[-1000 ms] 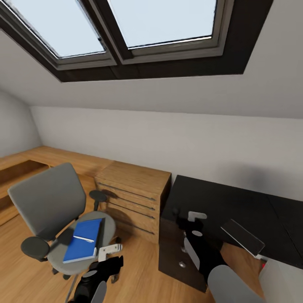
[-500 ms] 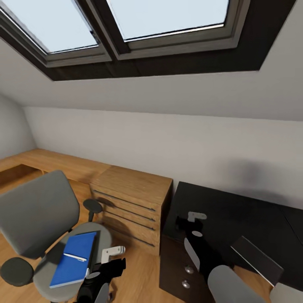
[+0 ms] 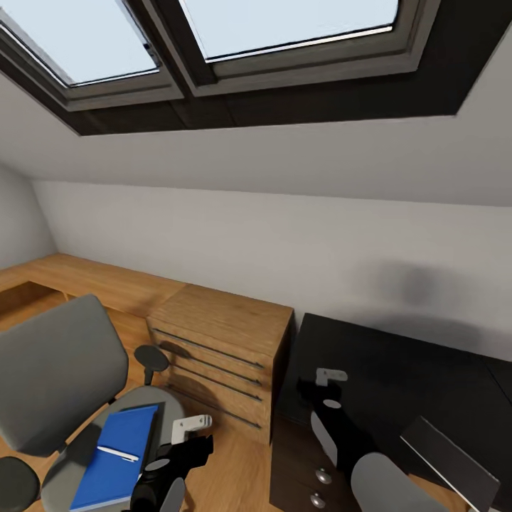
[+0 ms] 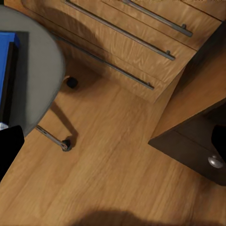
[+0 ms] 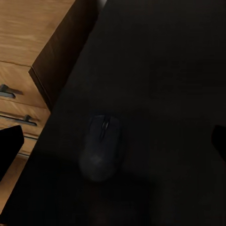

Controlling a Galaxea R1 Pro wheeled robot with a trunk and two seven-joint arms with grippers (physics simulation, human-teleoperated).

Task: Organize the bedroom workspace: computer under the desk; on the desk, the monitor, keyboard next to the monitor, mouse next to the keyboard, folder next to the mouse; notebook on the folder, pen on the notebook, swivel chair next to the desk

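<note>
Right, my left claw [image 3: 190, 427] hangs released beside the chair [image 3: 64, 384], folder [image 3: 114, 466] on its seat; right claw [image 3: 328, 375], also released, hovers over the mouse [image 5: 100, 147] on the table [image 3: 398, 370].

Head cam high, facing the wall and skylights. Left wrist cam looks down close at floor [image 4: 108, 160], sharing wood cabinet [image 3: 220, 341]. Right wrist cam close over the worktop [image 5: 165, 70].
</note>
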